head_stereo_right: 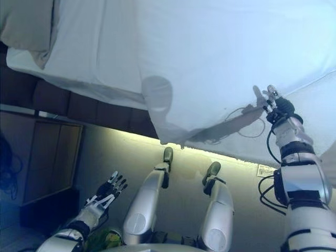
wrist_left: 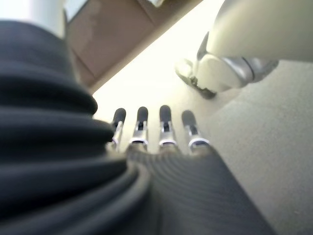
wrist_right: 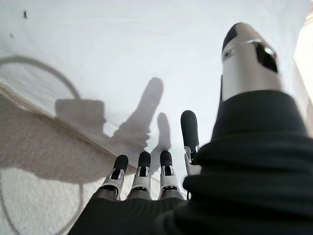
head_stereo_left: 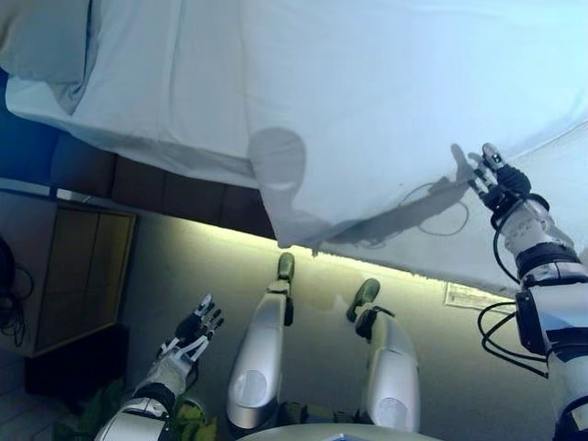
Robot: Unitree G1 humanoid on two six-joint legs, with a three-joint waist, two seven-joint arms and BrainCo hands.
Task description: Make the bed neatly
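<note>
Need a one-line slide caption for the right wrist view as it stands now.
Right hand, fingers straight and holding nothing, hovers over the white bed cover.

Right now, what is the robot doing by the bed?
It is making the bed. Its right hand is raised over the white duvet near the edge that hangs down the side of the bed, fingers straight, holding nothing. Its left hand hangs low over the floor by the wooden nightstand, open and idle. One duvet corner droops below the mattress, and a pillow lies at the head end.
</note>
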